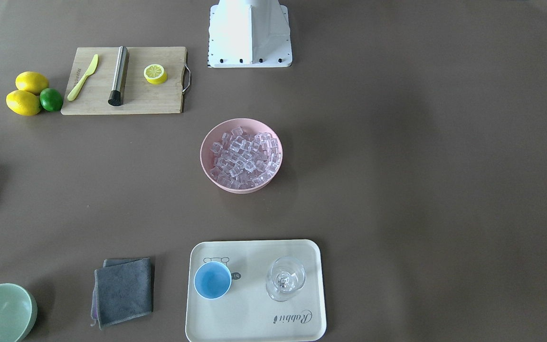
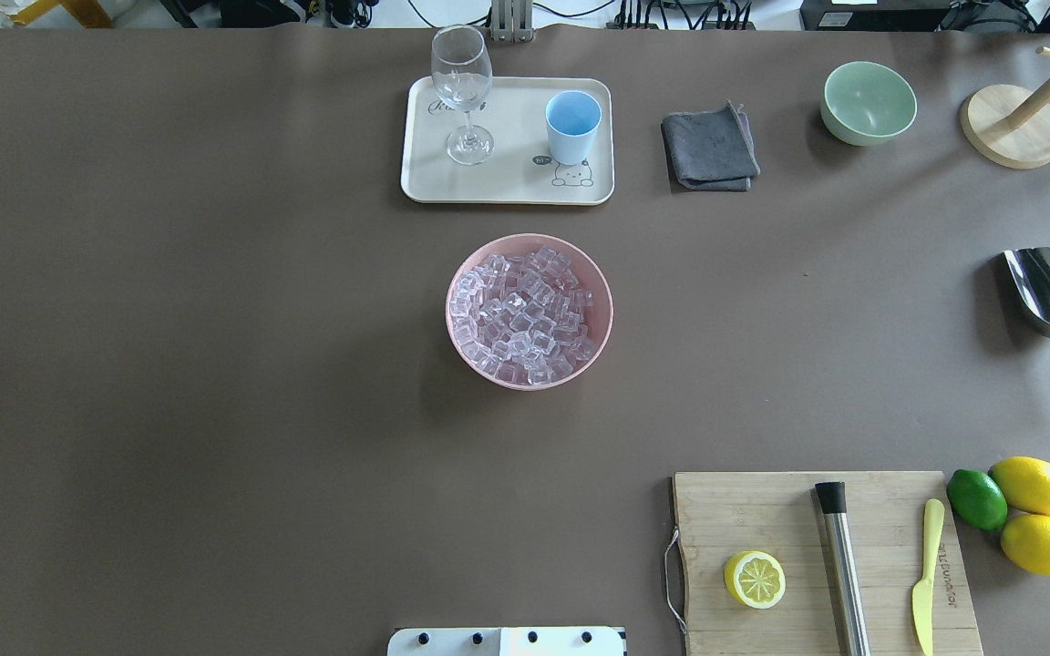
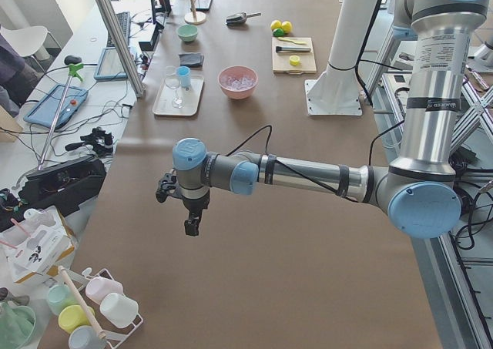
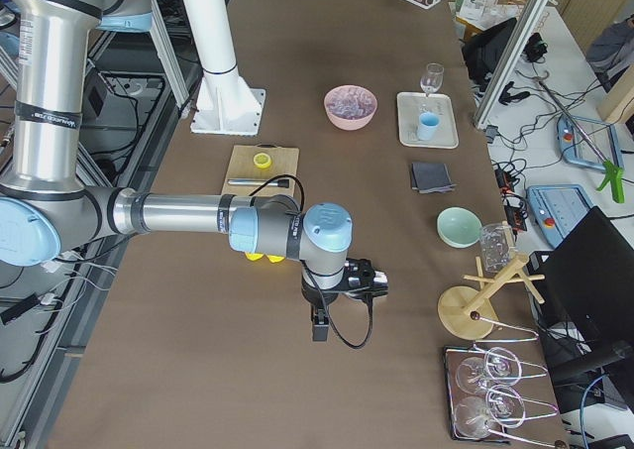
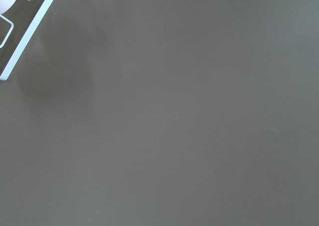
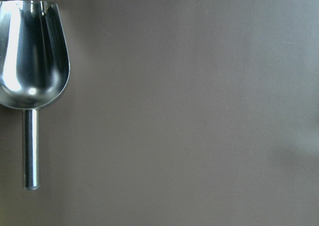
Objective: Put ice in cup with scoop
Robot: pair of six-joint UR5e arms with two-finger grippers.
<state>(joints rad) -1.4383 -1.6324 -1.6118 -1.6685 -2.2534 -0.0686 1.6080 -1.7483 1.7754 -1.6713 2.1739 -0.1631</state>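
The ice (image 2: 525, 314) fills a pink bowl (image 2: 458, 301) at the table's middle, also in the front view (image 1: 245, 154). The light-blue cup (image 2: 572, 126) stands upright and empty on a cream tray (image 2: 507, 187), beside a stemmed glass (image 2: 463, 91). The silver scoop (image 2: 1049, 292) lies on the table at the far right, bowl up; the right wrist view shows it at its left (image 6: 32, 56). My right gripper (image 4: 319, 328) hangs above the table near the scoop's end. My left gripper (image 3: 190, 224) hangs over bare table at the other end. I cannot tell whether either is open or shut.
A cutting board (image 2: 762, 510) holds a lemon half (image 2: 754, 579), a steel cylinder (image 2: 842, 565) and a yellow knife (image 2: 924, 574). Lemons and a lime (image 2: 976, 498) lie beside it. A grey cloth (image 2: 709, 146), green bowl (image 2: 868, 102) and wooden stand (image 2: 1010, 128) sit at the back right.
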